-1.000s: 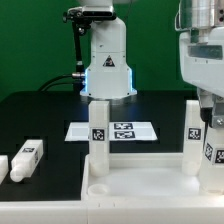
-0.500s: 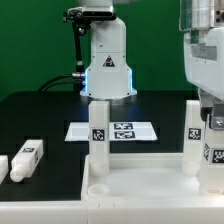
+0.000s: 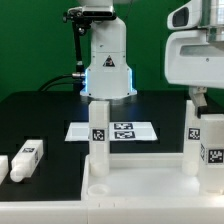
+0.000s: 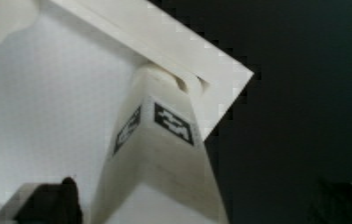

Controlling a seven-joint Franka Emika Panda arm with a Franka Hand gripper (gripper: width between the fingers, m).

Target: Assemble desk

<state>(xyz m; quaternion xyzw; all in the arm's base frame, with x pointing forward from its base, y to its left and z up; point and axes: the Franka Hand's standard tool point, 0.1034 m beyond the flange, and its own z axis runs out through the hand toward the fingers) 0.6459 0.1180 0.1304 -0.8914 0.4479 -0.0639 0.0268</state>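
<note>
The gripper [image 3: 204, 102] hangs over a leg [image 3: 213, 150], fingers spread wide, holding nothing. The leg stands in a corner of the desk top [image 3: 140, 195]. If it sits loose, a bump could tip it.

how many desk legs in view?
4. Exterior view: one upright leg at the tabletop's left, two upright at its right, one lying on the table left. A cut-off white piece beside it may be a fifth.

A flat green backdrop [image 3: 30, 40] fills the rear, and a matte black table [image 3: 40, 115] spreads out below under even light.
</note>
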